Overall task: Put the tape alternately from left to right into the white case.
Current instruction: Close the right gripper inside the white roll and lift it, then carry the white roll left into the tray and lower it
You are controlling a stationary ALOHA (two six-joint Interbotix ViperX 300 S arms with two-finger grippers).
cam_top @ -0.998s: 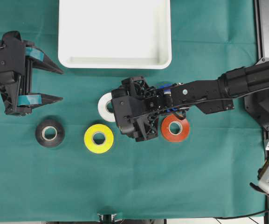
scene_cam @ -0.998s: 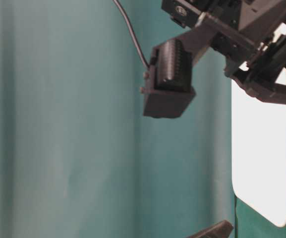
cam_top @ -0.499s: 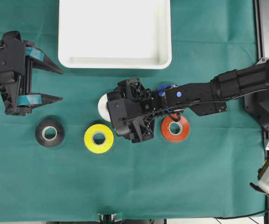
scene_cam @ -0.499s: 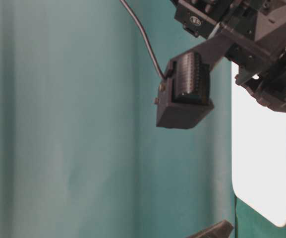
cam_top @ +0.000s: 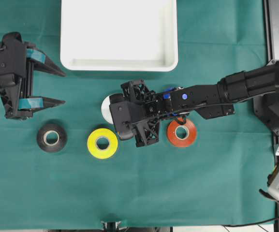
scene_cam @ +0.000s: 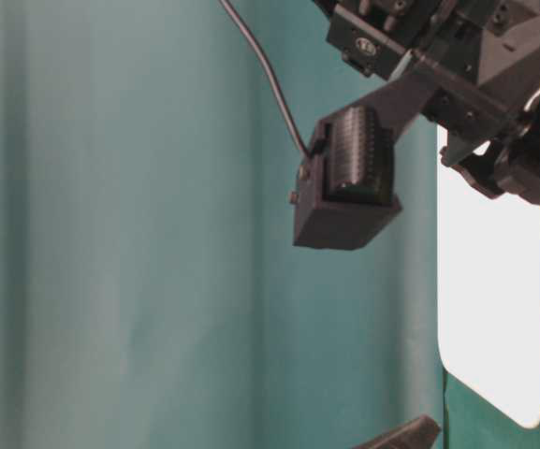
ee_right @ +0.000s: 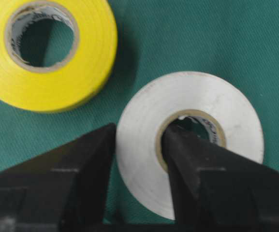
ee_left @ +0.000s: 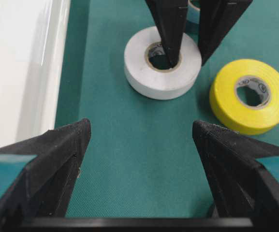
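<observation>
The step in hand is the pick of the white roll (ee_right: 190, 140). The right hand (ee_right: 138, 169) pinches its wall, one finger down in the pale core and the other against the outer face, with the roll lying flat on the green surface (cam_top: 144, 183). In the overhead view it sits near the centre, mostly hidden under the wrist. The yellow roll (cam_top: 102, 143) lies just beside it toward 8 o'clock and the black roll (cam_top: 51, 137) farther off toward 9. The orange-red roll (cam_top: 181, 132) lies toward 3 o'clock, and a bit of the blue roll (cam_top: 169, 90) peeps out by the arm.

The white case (cam_top: 119, 36) stands at 12 o'clock with nothing visible in it, so the task looks barely begun. The left hand (cam_top: 46, 86) waits spread wide at 9 o'clock, holding nothing.

Next, I judge, comes a straight lift clear of the yellow roll, a carry toward 12 o'clock over the near rim, then a low release inside the case.
</observation>
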